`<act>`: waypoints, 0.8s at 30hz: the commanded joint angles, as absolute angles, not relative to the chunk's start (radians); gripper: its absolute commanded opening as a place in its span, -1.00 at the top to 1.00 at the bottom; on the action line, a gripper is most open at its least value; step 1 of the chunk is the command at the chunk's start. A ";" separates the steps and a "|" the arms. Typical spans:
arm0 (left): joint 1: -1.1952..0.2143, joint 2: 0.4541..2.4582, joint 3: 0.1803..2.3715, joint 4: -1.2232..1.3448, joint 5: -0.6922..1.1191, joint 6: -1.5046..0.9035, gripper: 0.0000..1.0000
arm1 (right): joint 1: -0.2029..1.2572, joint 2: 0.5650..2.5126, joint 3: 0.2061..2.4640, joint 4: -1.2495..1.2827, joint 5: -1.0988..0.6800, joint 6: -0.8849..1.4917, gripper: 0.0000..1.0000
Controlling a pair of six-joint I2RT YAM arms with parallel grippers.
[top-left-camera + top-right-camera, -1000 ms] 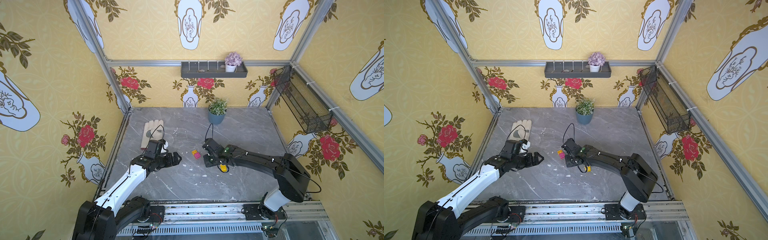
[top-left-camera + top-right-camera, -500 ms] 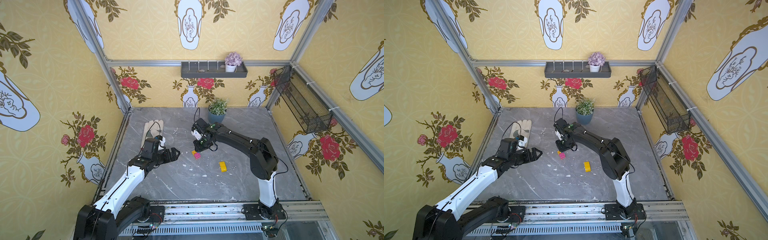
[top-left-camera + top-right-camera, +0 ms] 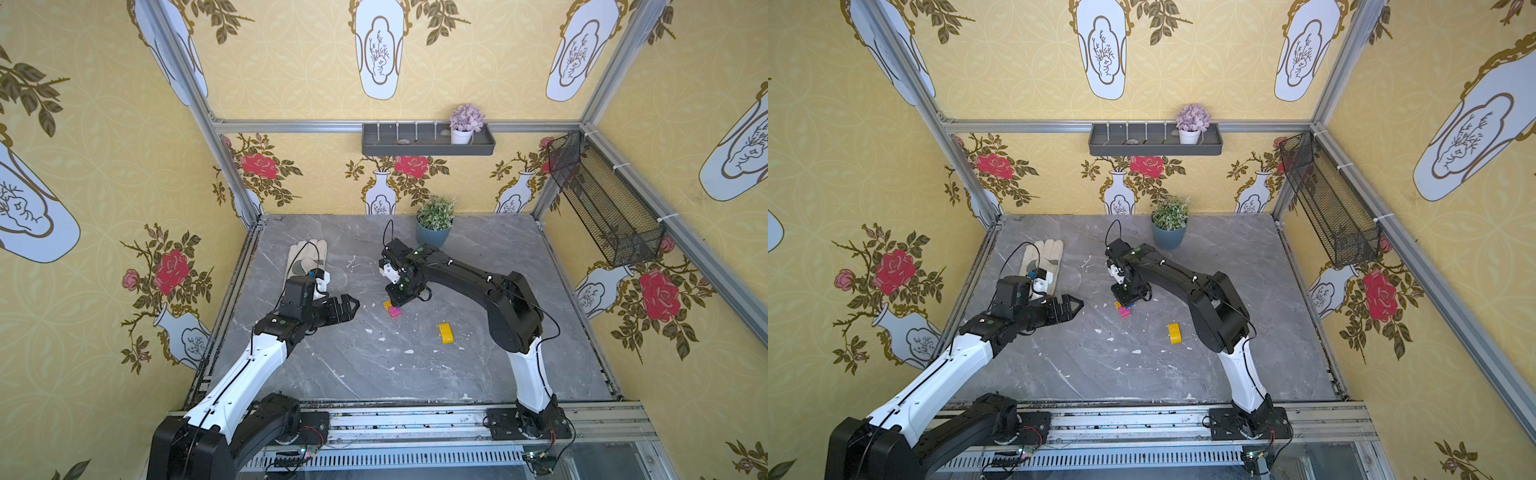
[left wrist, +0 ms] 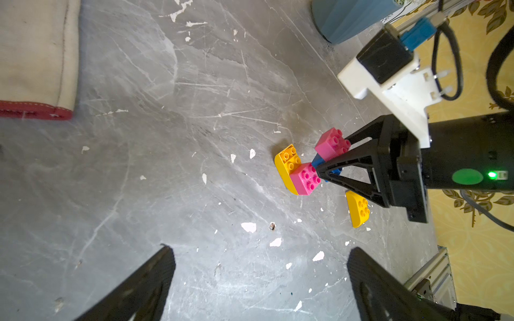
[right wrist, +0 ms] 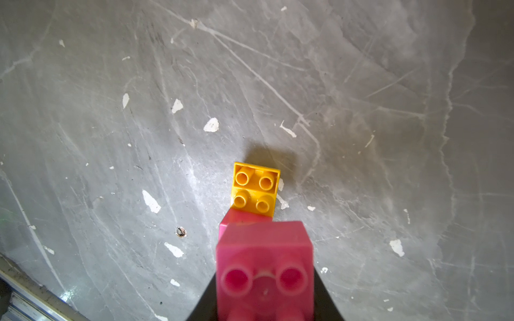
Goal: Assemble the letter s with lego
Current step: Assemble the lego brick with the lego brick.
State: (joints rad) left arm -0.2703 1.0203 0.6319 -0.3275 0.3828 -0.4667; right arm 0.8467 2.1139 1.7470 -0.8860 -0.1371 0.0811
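– Now, how is the right hand (image 3: 400, 296) seen?
– It is seen closed, clamped on a pink-and-blue piece (image 4: 328, 147). A pink brick (image 4: 333, 140) is seated on a blue brick (image 4: 319, 161), and both are carried at the fingertips. Which of the two is pressed by the fingers cannot be told. In the right wrist view the gap between the jaws is filled by the pink brick.
– And where is the rest of the lego (image 3: 1124, 311) found?
– On the table (image 3: 374, 374), near its middle, a yellow brick (image 4: 288, 159) is joined to a second pink brick (image 4: 306, 178), and this pair is laid flat with the studs turned up. The held piece is poised just over the pair's pink end. Whether contact is made there cannot be told. A second yellow brick (image 3: 445, 333) is seen lying by itself, apart from the pair and nearer the front edge.
– Is the lego joined into one?
– Not yet. The bricks are seen in three separate groups.
– And the left hand (image 3: 351, 305)?
– Its jaws are held wide apart above the table. It is placed to the left of the bricks and pointed toward them. A pale glove (image 3: 307, 253) is spread on the table behind it, and a potted plant (image 3: 434, 224) is stood near the back wall.
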 commanded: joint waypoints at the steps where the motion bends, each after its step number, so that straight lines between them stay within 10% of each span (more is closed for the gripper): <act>1: -0.270 1.021 0.632 -0.321 0.391 -0.448 -0.98 | 0.850 2.117 1.743 -0.869 -0.162 0.072 0.46; 24: -0.268 1.017 0.621 -0.325 0.391 -0.440 -0.98 | 0.857 2.156 1.765 -0.847 -0.203 0.086 0.46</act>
